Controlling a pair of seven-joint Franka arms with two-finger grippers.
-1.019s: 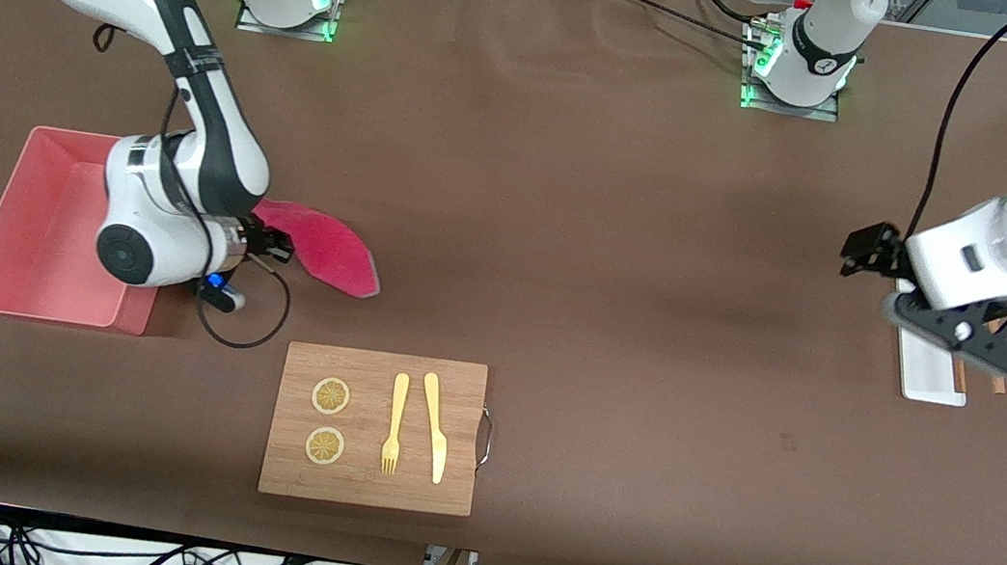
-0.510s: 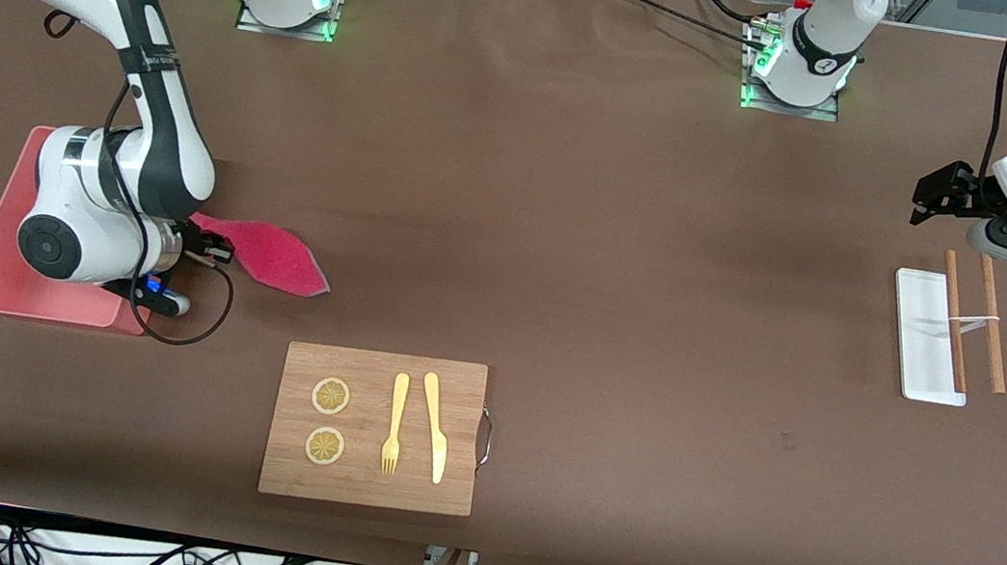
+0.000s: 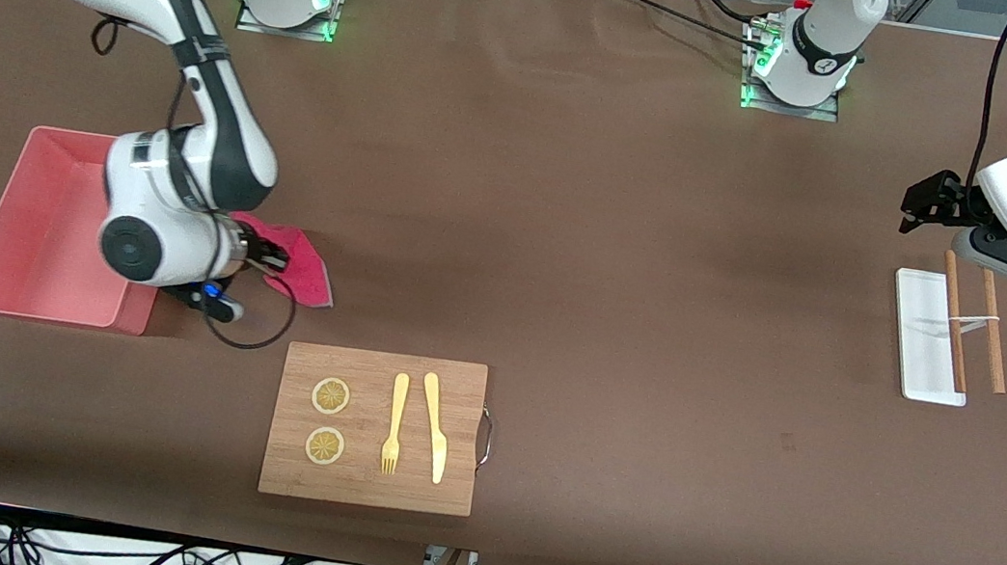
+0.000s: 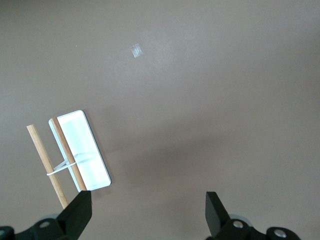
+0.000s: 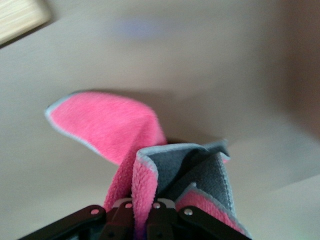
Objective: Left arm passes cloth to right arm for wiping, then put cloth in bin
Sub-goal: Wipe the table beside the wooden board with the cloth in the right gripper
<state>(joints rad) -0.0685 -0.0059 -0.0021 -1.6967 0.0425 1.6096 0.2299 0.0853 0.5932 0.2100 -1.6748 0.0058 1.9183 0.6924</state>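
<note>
The jaws of the right gripper [image 3: 273,259] are pressed together on a bunched fold of the cloth [image 3: 303,264], pinching it; the right wrist view shows the magenta pile and grey-edged hem of the cloth [image 5: 117,127] gathered between the fingertips [image 5: 131,210]. The rest of the cloth trails from the gripper onto the bench [image 3: 616,239], just beside the bin [image 3: 30,259] on the side toward the left arm's end. The bin stands at the right arm's end of the bench, partly covered in the front view by the right arm's wrist. The wooden board [image 3: 367,483] lies nearer the front camera than the cloth, apart from it, and carries two lemon slices [image 3: 331,396], a fork [image 3: 394,424] and a knife [image 3: 435,427]. The jaws of the left gripper [image 3: 925,202] are spread apart with nothing between them; the left wrist view shows both fingers [image 4: 80,214] wide of each other above bare bench surface. This gripper hangs over the left arm's end of the bench, beside the white tray [image 3: 916,361], with the arm waiting. Two wooden sticks [image 3: 990,317] joined by a band rest at the tray, one lying across its edge.
</note>
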